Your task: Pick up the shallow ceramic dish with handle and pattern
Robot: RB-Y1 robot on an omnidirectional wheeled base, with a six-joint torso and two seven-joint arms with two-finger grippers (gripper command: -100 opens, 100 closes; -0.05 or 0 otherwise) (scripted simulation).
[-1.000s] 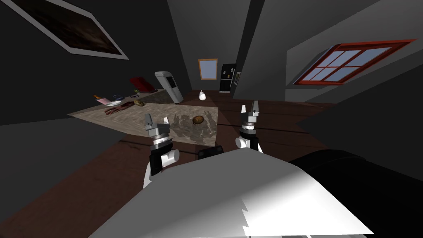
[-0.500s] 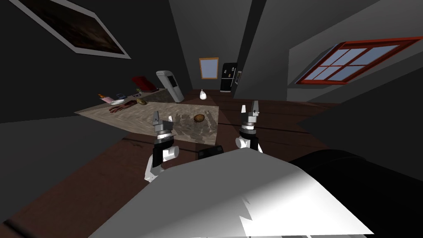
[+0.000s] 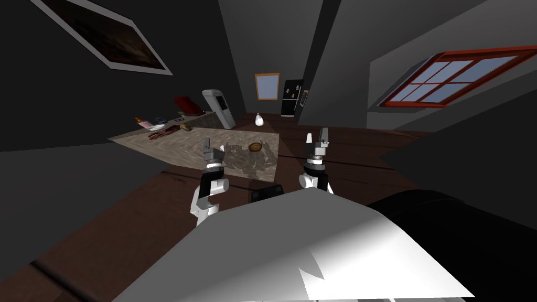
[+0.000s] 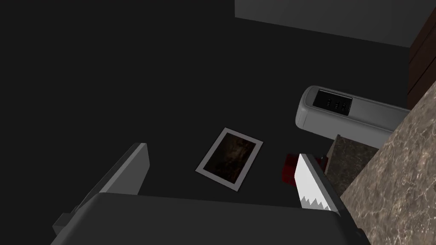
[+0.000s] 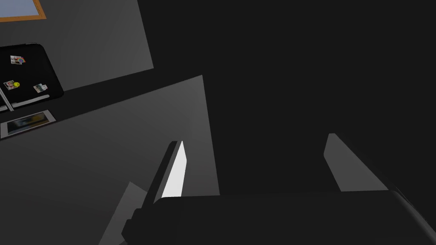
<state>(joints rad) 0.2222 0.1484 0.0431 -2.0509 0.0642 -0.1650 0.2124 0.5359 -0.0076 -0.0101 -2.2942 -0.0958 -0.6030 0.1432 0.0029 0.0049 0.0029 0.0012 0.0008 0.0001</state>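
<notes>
The mottled stone worktop stretches ahead; a grey appliance stands at its far end; the left hand hovers at the worktop's near edge, fingers spread, empty; the right hand hangs over the dark floor, likewise spread; the small round brown dish lies on the worktop, between the hands.

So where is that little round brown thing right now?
In the head view the round brown thing lies on the mottled counter, just right of the left gripper and near the counter's right edge.
</notes>
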